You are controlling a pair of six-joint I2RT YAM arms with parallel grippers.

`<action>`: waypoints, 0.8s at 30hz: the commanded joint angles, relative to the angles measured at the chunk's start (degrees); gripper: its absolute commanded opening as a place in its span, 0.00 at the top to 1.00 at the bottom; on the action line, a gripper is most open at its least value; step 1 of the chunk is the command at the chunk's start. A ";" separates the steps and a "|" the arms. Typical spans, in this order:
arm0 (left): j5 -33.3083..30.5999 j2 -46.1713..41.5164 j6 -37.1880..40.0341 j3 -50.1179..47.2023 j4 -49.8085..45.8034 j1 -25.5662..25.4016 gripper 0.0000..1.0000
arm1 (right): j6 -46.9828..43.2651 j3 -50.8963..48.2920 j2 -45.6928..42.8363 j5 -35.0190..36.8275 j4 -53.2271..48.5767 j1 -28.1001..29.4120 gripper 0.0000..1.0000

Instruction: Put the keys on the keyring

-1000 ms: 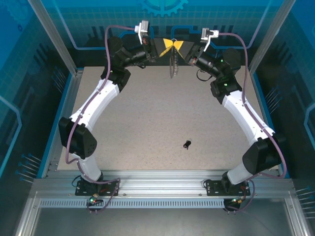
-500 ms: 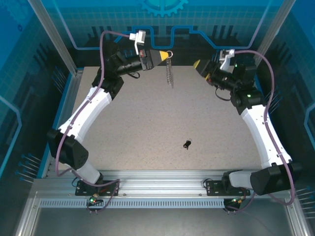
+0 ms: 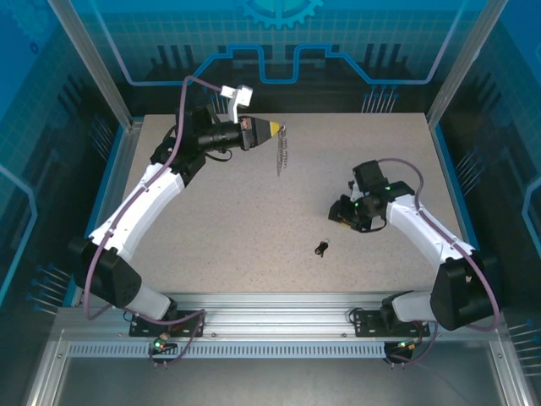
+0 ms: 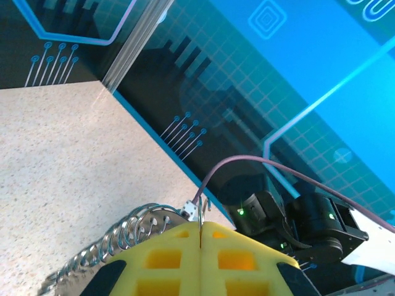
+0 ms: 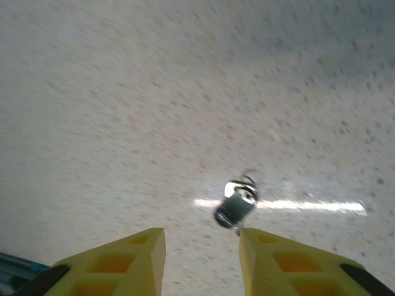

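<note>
Step in hand: fetching keys.
Left pincer (image 3: 272,128), upper centre of frame, clamped on keyring of silvery metal rings (image 3: 281,155), dangling above speckled beige surface (image 3: 211,220).
Right pincer (image 5: 202,237): 2 fingers apart, hovering near small black-headed keys (image 5: 236,206), lying lower centre.
Next, probably: descend, straddle keys, pinch.

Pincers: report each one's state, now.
Left pincer: shut on the keyring.
Right pincer: open, empty, keys lying just beyond its fingertips.

Keys (image 5: 236,206) blurred, keyring (image 4: 120,239) cut off at lower edge
</note>
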 commanded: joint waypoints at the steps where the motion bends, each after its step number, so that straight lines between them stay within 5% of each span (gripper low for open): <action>1: -0.60 -2.81 2.20 -0.67 0.00 0.21 1.00 | -0.68 -2.27 1.15 3.09 -1.14 2.11 0.65; 24: 1.23 -3.62 3.97 -1.42 -2.76 -0.29 1.00 | 4.39 -6.26 13.36 1.82 9.58 5.55 0.78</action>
